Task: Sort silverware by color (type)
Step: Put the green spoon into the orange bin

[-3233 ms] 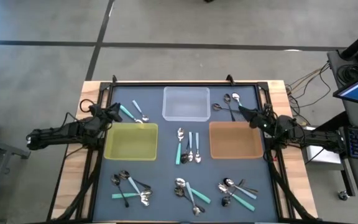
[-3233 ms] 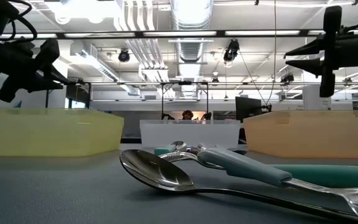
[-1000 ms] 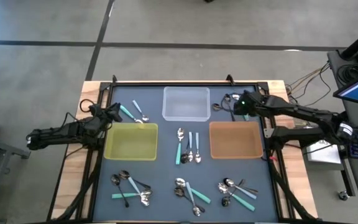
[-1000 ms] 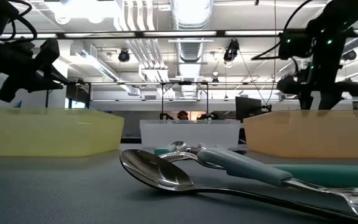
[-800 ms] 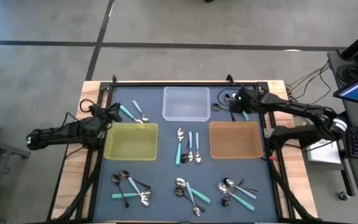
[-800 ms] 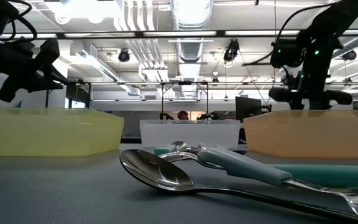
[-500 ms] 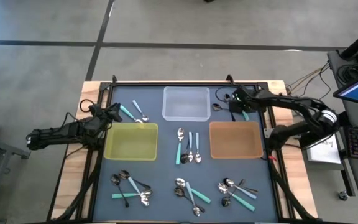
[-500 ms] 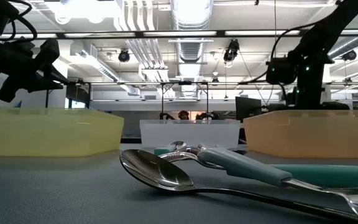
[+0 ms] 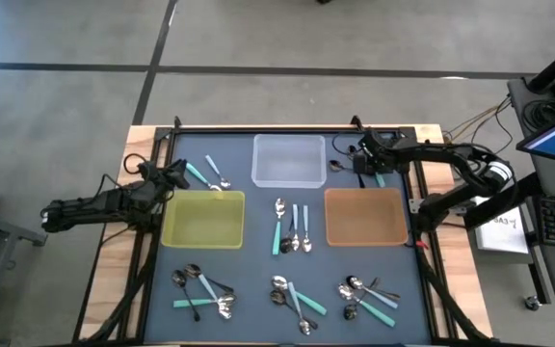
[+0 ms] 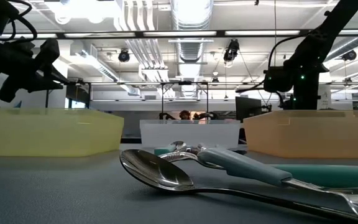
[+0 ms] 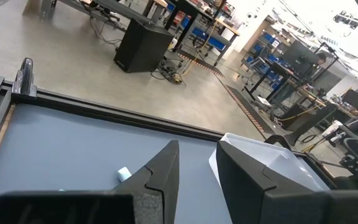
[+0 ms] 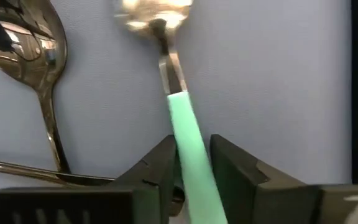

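Silverware lies in groups on the dark mat: teal and pale-blue spoons at the centre (image 9: 292,228), more groups along the near edge (image 9: 292,299) and at the far left (image 9: 208,173). At the far right, my right gripper (image 9: 362,164) points down onto a teal-handled spoon (image 12: 188,134) that lies beside an all-metal spoon (image 12: 33,43). Its fingers are closing on the teal handle. My left gripper (image 9: 176,176) waits above the far-left corner of the yellow tray (image 9: 203,220), its fingers (image 11: 197,180) a little apart with nothing between them. My right gripper has the teal handle (image 12: 185,124) of the spoon between its two fingers, a little behind the silver neck. The fingers come from above, pointing steeply down, and lie across the handle. The spoon lies flat on the mat, its bowl (image 12: 154,9) pointing away from the fingers.
A clear tray (image 9: 288,160) stands at the far middle, with an orange-brown tray (image 9: 364,217) right of centre. The black frame rail (image 9: 408,164) runs close to my right gripper. Spoon clusters lie near the front at left (image 9: 203,289) and right (image 9: 366,294).
My right gripper has gone down and toward the far side, onto the spoons beside the clear tray. In the low view it has sunk behind the orange-brown tray. My left arm has kept still.
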Motion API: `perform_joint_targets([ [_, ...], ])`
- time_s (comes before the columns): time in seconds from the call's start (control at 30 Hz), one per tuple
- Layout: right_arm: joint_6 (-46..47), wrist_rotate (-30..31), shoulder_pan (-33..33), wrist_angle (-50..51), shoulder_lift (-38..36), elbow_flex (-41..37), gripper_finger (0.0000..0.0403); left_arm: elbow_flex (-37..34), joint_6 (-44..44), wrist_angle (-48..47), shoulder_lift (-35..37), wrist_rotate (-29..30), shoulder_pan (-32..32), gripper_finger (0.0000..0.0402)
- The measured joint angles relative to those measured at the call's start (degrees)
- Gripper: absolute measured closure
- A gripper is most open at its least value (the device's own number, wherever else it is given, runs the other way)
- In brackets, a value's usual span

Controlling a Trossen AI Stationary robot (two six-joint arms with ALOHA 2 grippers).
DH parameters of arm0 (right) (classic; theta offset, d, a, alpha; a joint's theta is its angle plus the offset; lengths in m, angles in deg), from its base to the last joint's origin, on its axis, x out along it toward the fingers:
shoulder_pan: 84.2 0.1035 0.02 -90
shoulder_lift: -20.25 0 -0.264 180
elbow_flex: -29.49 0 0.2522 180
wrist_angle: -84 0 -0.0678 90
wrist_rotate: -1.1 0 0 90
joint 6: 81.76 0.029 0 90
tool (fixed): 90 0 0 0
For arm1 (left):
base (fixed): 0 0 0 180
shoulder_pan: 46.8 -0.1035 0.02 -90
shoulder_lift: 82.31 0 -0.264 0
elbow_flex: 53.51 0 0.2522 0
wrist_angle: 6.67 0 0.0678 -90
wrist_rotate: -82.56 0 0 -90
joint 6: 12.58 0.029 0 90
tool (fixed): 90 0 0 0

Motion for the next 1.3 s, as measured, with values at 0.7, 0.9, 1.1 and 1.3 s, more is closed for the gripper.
perform_joint_targets([
  [0.7, 1.6, -0.5, 1.6, -0.7, -24.1, -0.3, 0.0361, 0.0, 0.0, 0.0, 0.0, 0.0, 0.0, 0.0313],
  [0.9, -0.4, -12.4, 7.3, -1.8, -35.8, -0.2, 0.0361, 0.0, 0.0, 0.0, 0.0, 0.0, 0.0, 0.0313],
  [1.1, 0.4, -21.0, 20.6, -0.3, -39.8, -0.2, 0.0361, 0.0, 0.0, 0.0, 0.0, 0.0, 0.0, 0.0313],
  [1.3, -7.6, -21.8, 33.1, 5.9, -39.0, -0.2, 0.036, 0.0, 0.0, 0.0, 0.0, 0.0, 0.0, 0.0313],
])
